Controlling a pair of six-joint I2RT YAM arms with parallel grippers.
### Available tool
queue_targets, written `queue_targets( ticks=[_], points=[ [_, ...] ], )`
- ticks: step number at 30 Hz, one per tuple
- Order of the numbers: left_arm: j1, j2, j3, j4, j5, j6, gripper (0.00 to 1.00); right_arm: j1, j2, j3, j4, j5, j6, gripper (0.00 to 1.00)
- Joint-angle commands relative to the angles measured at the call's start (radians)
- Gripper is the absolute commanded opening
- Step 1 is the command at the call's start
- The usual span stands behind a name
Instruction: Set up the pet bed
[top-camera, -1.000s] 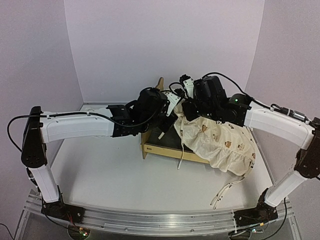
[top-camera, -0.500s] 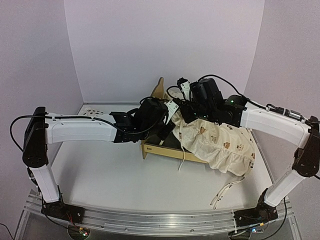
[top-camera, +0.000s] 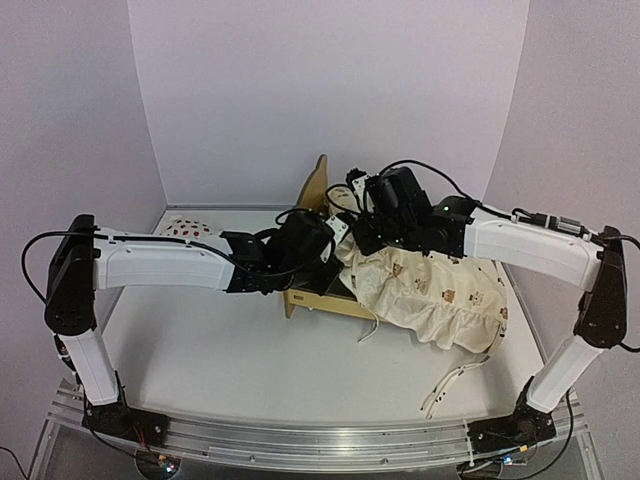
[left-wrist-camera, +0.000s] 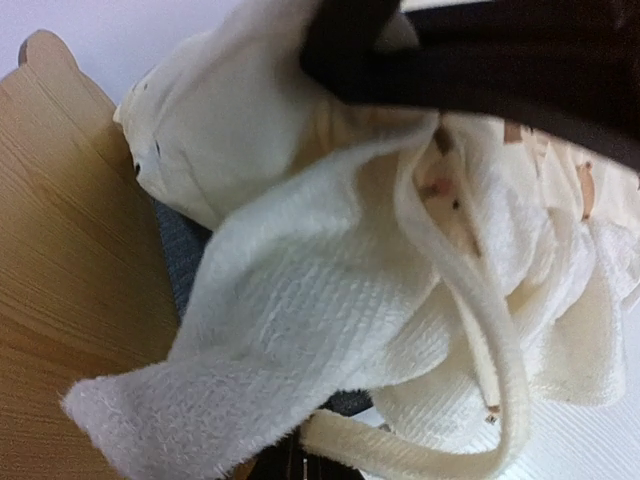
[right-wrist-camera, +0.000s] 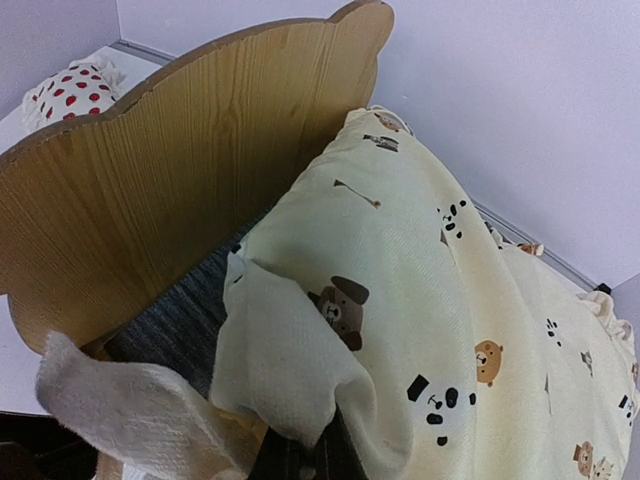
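Note:
The pet bed (top-camera: 303, 298) is a light plywood frame with a bear-ear headboard (top-camera: 318, 180) and a grey felt base (right-wrist-camera: 175, 310). A cream animal-print cover (top-camera: 440, 295) lies over its right part and spills onto the table. My left gripper (top-camera: 325, 262) is over the bed's near left corner, shut on a fuzzy edge of the cover (left-wrist-camera: 300, 300); the cloth hides its fingers. My right gripper (top-camera: 365, 235) is shut on a fold of the cover (right-wrist-camera: 420, 280), close to the headboard (right-wrist-camera: 200, 150).
A small white pillow with red strawberries (top-camera: 188, 228) lies at the back left, by the wall; it also shows as the pillow (right-wrist-camera: 70, 85) behind the headboard. A cream tie strap (top-camera: 445, 385) trails on the table at the front right.
Both grippers have moved left and down with the cover, drawing it further over the bed toward the headboard. The strawberry pillow has come into view behind the left arm.

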Motion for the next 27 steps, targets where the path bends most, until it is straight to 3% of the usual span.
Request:
queue_targets(
  ticks=[1,14,22,27],
  points=[
    [0.004,-0.029,-0.056,0.015,-0.009,-0.045,0.00,-0.002,0.024,0.040,0.029,0.017,0.023,0.00],
    [0.014,0.003,-0.093,0.003,-0.012,-0.098,0.03,-0.002,0.092,0.050,0.020,0.069,0.008,0.00],
    [0.018,-0.004,-0.012,-0.160,0.092,-0.162,0.42,-0.003,0.137,0.077,0.009,0.198,-0.006,0.00],
    [0.017,-0.075,0.014,-0.247,0.150,-0.209,0.55,-0.003,0.163,0.102,-0.007,0.251,-0.014,0.00]
  ],
)
